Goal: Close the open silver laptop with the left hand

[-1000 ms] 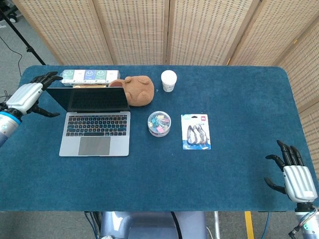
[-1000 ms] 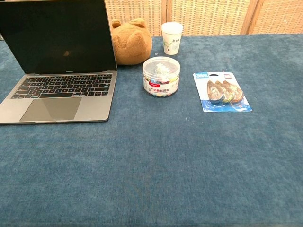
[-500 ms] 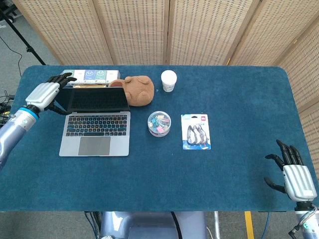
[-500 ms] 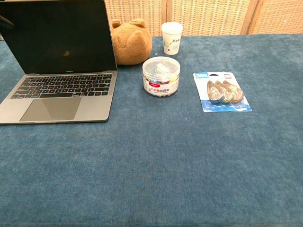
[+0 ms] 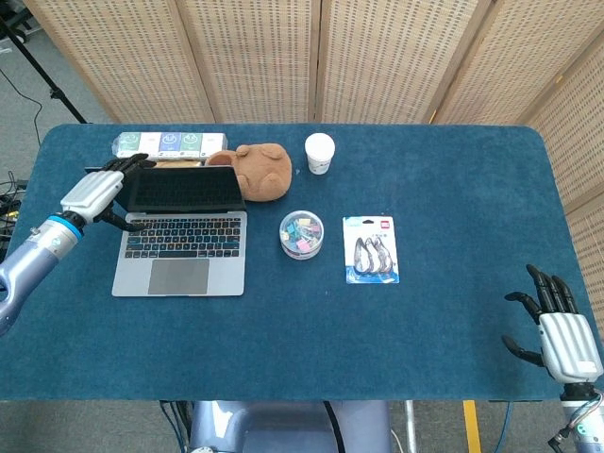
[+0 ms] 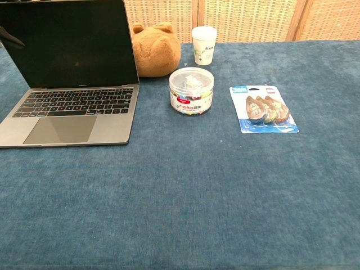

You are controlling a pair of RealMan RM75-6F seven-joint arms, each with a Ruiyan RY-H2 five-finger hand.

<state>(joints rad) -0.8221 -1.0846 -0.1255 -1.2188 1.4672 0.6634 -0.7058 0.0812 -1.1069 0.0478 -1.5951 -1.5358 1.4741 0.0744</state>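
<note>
Since a second ago the left hand [image 5: 92, 193] has swung from the table's [image 5: 444, 170] left margin to the open silver laptop's [image 5: 181, 241] lid edge, fingers spread, thumb before the screen. Laptop sits far left, plush bear [image 5: 260, 171] crowding its right corner. Right hand [image 5: 563, 335] idles splayed at the near right edge

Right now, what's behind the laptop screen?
Behind the silver laptop lies a flat pack with coloured panels; the brown plush toy sits at its corner. The screen stops short of the pack's near edge.
</note>
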